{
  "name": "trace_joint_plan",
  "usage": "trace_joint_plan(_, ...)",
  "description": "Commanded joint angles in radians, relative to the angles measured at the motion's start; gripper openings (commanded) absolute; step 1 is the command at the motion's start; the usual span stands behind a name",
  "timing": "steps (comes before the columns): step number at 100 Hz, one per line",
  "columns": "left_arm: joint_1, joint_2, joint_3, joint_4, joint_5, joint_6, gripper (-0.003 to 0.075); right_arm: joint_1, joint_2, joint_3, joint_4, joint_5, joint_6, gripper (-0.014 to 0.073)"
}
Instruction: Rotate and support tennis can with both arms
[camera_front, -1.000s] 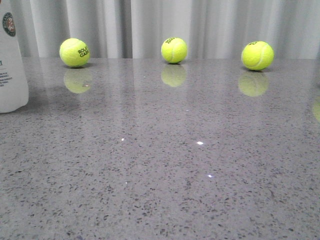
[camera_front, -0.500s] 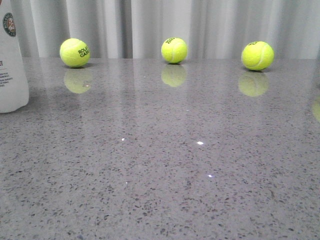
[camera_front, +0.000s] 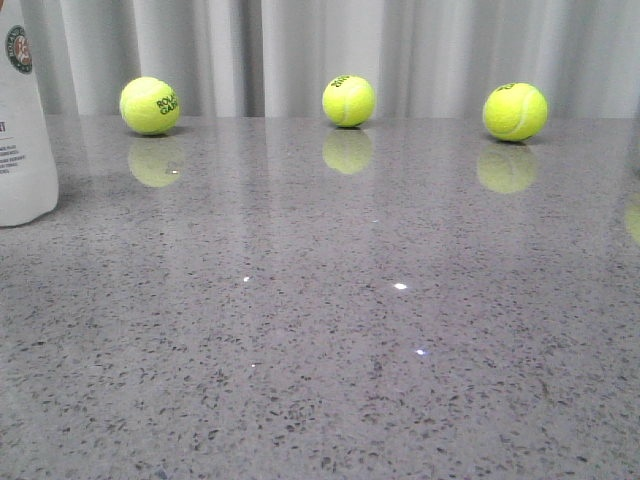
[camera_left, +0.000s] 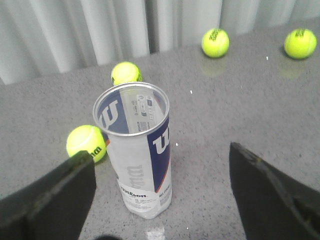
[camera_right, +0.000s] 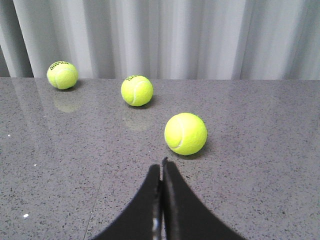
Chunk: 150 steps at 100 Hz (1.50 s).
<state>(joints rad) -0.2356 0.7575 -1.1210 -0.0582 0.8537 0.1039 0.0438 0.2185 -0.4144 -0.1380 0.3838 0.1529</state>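
Observation:
The tennis can (camera_left: 142, 160) stands upright on the grey table, open top with a silver rim, white label with a navy section and white "W". In the front view only its white side (camera_front: 22, 120) shows at the far left edge. My left gripper (camera_left: 162, 185) is open, its two black fingers wide apart on either side of the can, not touching it. My right gripper (camera_right: 161, 167) is shut and empty, well above the table, just short of a yellow-green tennis ball (camera_right: 185, 133). Neither arm shows in the front view.
Three tennis balls sit along the far table edge by the grey curtain: left (camera_front: 149, 105), middle (camera_front: 348, 100), right (camera_front: 514, 111). In the left wrist view two balls (camera_left: 86, 142) (camera_left: 126, 73) lie close beside and behind the can.

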Motion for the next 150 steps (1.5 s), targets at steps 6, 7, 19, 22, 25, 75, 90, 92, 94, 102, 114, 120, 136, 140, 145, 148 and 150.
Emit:
trace_joint_plan(6,0.001,-0.143,0.209,-0.02,-0.29,-0.017,0.0534,-0.007,0.008,-0.024,-0.011,-0.086,0.0,-0.007)
trace_joint_plan(7,0.001,-0.157,0.221,-0.024,-0.299,-0.017,0.0534,-0.007,0.008,-0.024,-0.011,-0.086,0.0,-0.007)
trace_joint_plan(19,0.001,-0.265,0.408,-0.04,-0.444,-0.017,0.0534,-0.007,0.008,-0.024,-0.011,-0.086,0.0,-0.007)
trace_joint_plan(22,0.001,-0.286,0.446,-0.04,-0.474,-0.017,0.0533,-0.007,0.008,-0.024,-0.011,-0.086,0.0,-0.007)
trace_joint_plan(25,0.001,-0.306,0.489,-0.042,-0.508,-0.017,0.0533,-0.007,0.008,-0.024,-0.011,-0.086,0.0,-0.007)
trace_joint_plan(75,0.001,-0.388,0.615,-0.058,-0.617,-0.017,-0.0021,-0.007,0.008,-0.024,-0.011,-0.086,0.0,-0.007)
trace_joint_plan(90,0.001,-0.388,0.615,-0.058,-0.617,-0.017,-0.0021,-0.007,0.008,-0.024,-0.011,-0.086,0.0,-0.007)
trace_joint_plan(92,0.001,-0.388,0.615,-0.058,-0.617,-0.017,-0.0021,-0.007,0.008,-0.024,-0.011,-0.086,0.0,-0.007)
trace_joint_plan(94,0.001,-0.388,0.615,-0.058,-0.617,-0.017,-0.0021,-0.007,0.008,-0.024,-0.011,-0.086,0.0,-0.007)
trace_joint_plan(102,0.001,-0.388,0.615,-0.058,-0.617,-0.017,-0.0021,-0.007,0.008,-0.024,-0.011,-0.086,0.0,-0.007)
trace_joint_plan(114,0.001,-0.388,0.615,-0.058,-0.617,-0.017,-0.0021,-0.007,0.008,-0.024,-0.011,-0.086,0.0,-0.007)
trace_joint_plan(120,0.001,-0.388,0.615,-0.058,-0.617,-0.017,-0.0021,-0.007,0.008,-0.024,-0.011,-0.086,0.0,-0.007)
trace_joint_plan(136,0.001,-0.388,0.615,-0.058,-0.615,-0.017,-0.0021,-0.007,0.008,-0.024,-0.011,-0.086,0.0,-0.007)
trace_joint_plan(140,-0.002,-0.388,0.617,-0.058,-0.615,-0.017,-0.0021,-0.007,0.008,-0.024,-0.011,-0.086,0.0,-0.007)
trace_joint_plan(145,-0.003,-0.388,0.626,-0.058,-0.619,-0.017,-0.0021,-0.007,0.008,-0.024,-0.011,-0.086,0.0,-0.007)
trace_joint_plan(148,-0.003,-0.388,0.632,-0.053,-0.632,-0.017,-0.0021,-0.007,0.008,-0.024,-0.011,-0.086,0.0,-0.007)
trace_joint_plan(150,0.001,-0.391,0.639,-0.043,-0.65,-0.017,-0.0021,-0.007,0.008,-0.024,-0.011,-0.086,0.0,-0.007)
